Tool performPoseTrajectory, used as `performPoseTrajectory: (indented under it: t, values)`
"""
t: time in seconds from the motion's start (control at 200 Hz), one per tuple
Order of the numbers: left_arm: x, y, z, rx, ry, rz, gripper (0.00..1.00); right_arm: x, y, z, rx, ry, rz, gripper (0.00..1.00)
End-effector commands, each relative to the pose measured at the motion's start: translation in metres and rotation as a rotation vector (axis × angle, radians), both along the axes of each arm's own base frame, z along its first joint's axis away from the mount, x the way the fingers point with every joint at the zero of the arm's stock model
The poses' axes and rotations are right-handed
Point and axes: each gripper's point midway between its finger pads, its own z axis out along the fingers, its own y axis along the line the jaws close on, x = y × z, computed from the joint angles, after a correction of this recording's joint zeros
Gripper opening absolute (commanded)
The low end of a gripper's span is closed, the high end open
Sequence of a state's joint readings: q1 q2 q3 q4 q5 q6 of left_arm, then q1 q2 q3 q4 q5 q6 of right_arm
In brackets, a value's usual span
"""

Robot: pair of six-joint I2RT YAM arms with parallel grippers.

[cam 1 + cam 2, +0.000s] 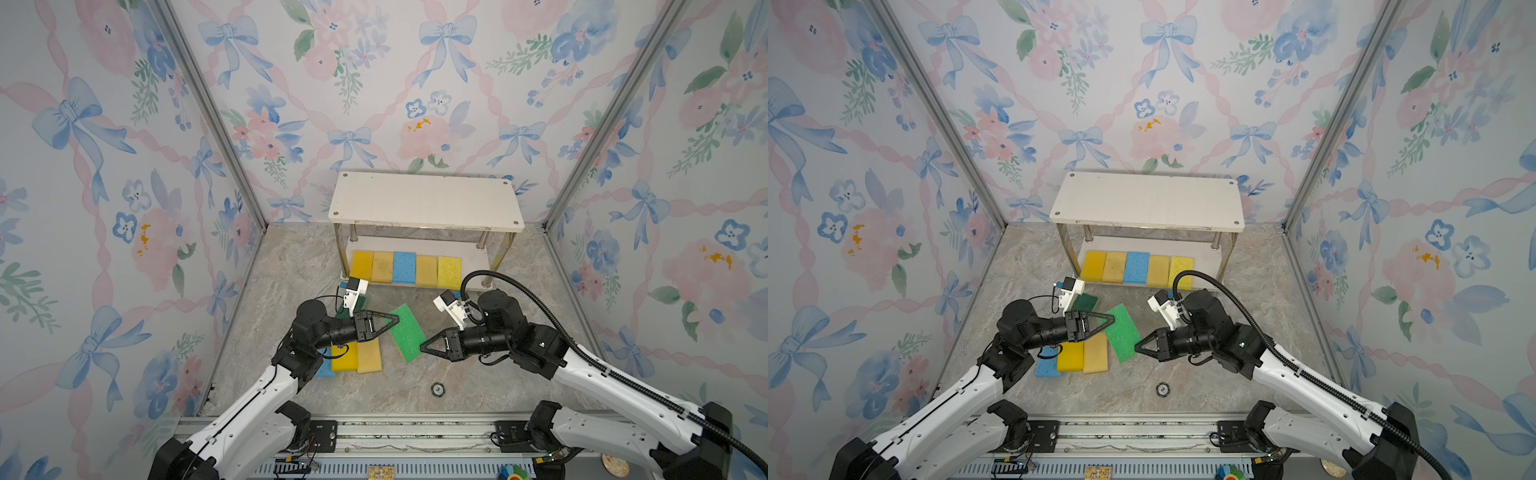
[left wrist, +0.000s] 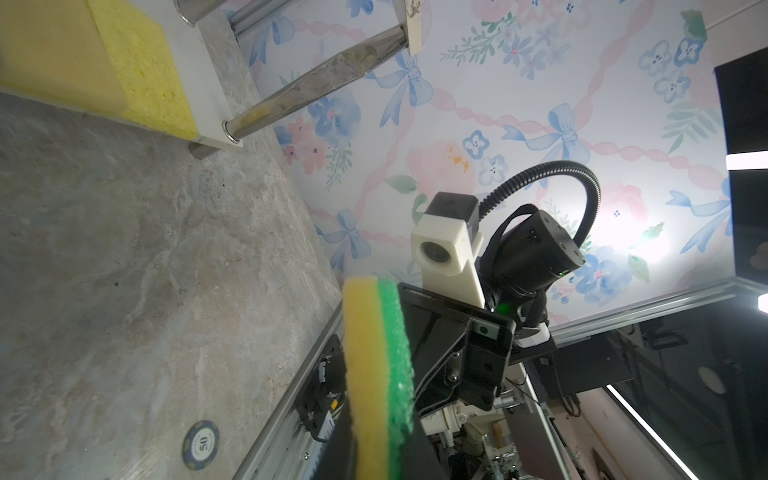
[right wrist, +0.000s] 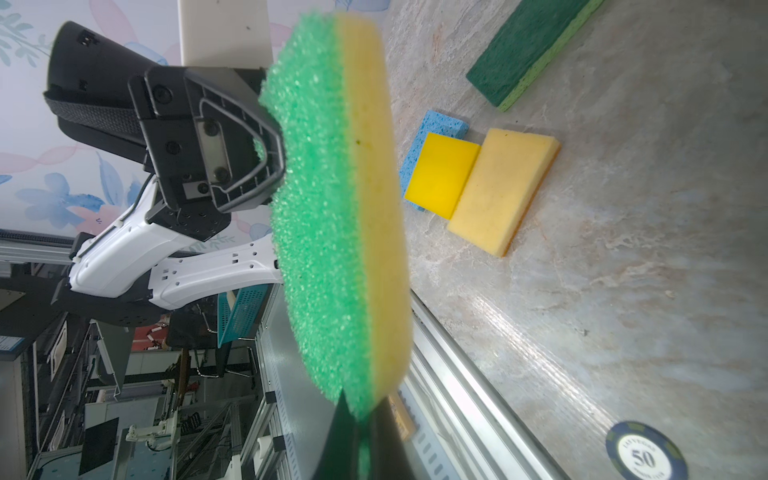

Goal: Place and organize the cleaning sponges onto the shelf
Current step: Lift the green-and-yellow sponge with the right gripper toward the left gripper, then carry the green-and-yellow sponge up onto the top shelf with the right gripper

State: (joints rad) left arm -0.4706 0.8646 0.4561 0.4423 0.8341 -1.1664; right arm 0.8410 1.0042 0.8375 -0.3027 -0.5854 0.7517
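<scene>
Standing bare on top, the shelf carries five sponges in a row on its lower board. A handover seems underway: the green-faced sponge is held aloft, the right gripper pinching its near end. The left gripper touches the far end, though I cannot tell whether it grips. Next, the left likely must let go fully.

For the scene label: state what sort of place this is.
Probably a lab test booth, not a home: wallpaper panels in aluminium framing, two robot arms on a rail, workshop benches beyond.
</scene>
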Motion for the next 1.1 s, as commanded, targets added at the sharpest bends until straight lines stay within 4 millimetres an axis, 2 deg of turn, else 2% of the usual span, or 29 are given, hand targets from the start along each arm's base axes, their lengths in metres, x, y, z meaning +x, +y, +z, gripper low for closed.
performPoseTrajectory:
  t: [0.0, 0.03, 0.095, 0.18, 0.24, 0.28, 0.385, 0.475, 0.575, 0.7, 0.765, 0.79, 0.805, 0.9, 1.095]
  values:
    - [0.004, 0.007, 0.007, -0.013, -0.033, 0.037, 0.50, 0.008, -0.005, 0.019, 0.000, -0.070, -0.053, 0.00]
    - [0.007, 0.012, 0.008, -0.015, -0.039, 0.066, 0.55, 0.012, -0.007, 0.023, -0.004, -0.083, -0.072, 0.00]
    - [0.015, 0.025, 0.012, -0.010, -0.062, 0.147, 0.72, 0.022, -0.012, 0.035, -0.001, -0.114, -0.116, 0.00]
    - [0.029, 0.052, 0.011, 0.086, -0.096, 0.322, 0.85, 0.043, -0.022, 0.051, -0.021, -0.145, -0.218, 0.00]
    - [0.032, 0.071, 0.014, 0.161, -0.139, 0.431, 0.92, 0.057, -0.026, 0.065, -0.016, -0.154, -0.261, 0.00]
    - [0.027, 0.082, 0.024, 0.159, -0.179, 0.486, 0.96, 0.066, -0.024, 0.074, -0.006, -0.158, -0.279, 0.00]
    - [0.020, 0.096, 0.027, 0.135, -0.195, 0.556, 0.98, 0.088, -0.009, 0.109, 0.042, -0.185, -0.292, 0.00]
    - [0.016, 0.097, 0.012, 0.144, -0.171, 0.553, 0.98, 0.109, 0.014, 0.140, 0.091, -0.185, -0.293, 0.00]
    - [0.012, 0.098, 0.000, 0.179, -0.160, 0.547, 0.98, 0.139, 0.035, 0.164, 0.158, -0.132, -0.360, 0.00]
    - [0.006, 0.107, 0.008, 0.220, -0.203, 0.577, 0.98, 0.175, 0.065, 0.190, 0.275, -0.063, -0.409, 0.00]
    - [0.003, 0.107, 0.009, 0.243, -0.212, 0.570, 0.98, 0.190, 0.083, 0.198, 0.315, -0.034, -0.416, 0.00]
    - [0.003, 0.108, 0.009, 0.249, -0.213, 0.569, 0.98, 0.193, 0.087, 0.207, 0.337, -0.036, -0.415, 0.00]
    - [0.002, 0.108, 0.009, 0.251, -0.214, 0.566, 0.98, 0.200, 0.095, 0.198, 0.324, -0.017, -0.418, 0.00]
    - [-0.001, 0.107, 0.007, 0.248, -0.211, 0.558, 0.98, 0.220, 0.117, 0.196, 0.334, 0.016, -0.432, 0.00]
    - [-0.004, 0.106, 0.002, 0.242, -0.202, 0.544, 0.98, 0.252, 0.144, 0.184, 0.309, 0.059, -0.490, 0.00]
